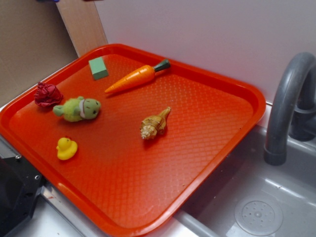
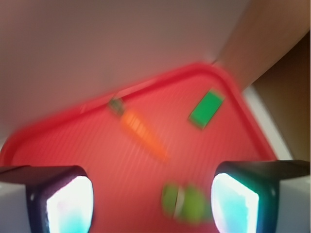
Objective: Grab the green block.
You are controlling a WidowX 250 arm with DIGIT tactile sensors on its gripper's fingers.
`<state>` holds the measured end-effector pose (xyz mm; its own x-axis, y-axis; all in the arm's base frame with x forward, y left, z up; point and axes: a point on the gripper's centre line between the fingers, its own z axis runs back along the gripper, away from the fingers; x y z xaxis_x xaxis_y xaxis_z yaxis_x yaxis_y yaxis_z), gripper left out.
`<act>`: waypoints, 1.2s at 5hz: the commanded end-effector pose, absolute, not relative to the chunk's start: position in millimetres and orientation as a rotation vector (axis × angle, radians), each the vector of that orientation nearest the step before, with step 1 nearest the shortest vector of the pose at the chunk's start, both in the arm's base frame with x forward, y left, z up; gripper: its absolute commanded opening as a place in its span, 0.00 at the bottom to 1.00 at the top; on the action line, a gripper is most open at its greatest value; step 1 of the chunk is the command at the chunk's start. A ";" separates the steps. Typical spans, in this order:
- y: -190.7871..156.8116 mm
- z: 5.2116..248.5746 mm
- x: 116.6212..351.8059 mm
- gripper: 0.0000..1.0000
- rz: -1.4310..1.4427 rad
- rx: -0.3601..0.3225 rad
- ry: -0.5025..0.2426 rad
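Approaching stage: gripper (image 2: 153, 204) jaws wide open, holding nothing, green block (image 1: 98, 67) far off near tray (image 1: 217, 148) corner. Next: move over block, descend.

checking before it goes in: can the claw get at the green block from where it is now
Probably yes. The green block sits alone near the tray's far corner, apart from the carrot. In the blurred wrist view the claw is open and nothing lies over the block, though the plush toy sits below the fingers.
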<state>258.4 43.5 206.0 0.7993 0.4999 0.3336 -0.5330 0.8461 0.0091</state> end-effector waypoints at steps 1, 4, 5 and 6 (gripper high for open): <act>125.8 187.0 285.3 1.00 0.924 0.246 -0.490; 153.0 100.7 267.9 1.00 1.068 0.210 -0.410; 146.2 76.9 271.0 1.00 1.008 0.165 -0.429; 139.8 62.0 277.9 1.00 0.964 0.151 -0.463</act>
<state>285.4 129.0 47.8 0.4971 0.7610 0.4169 -0.8229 0.5658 -0.0516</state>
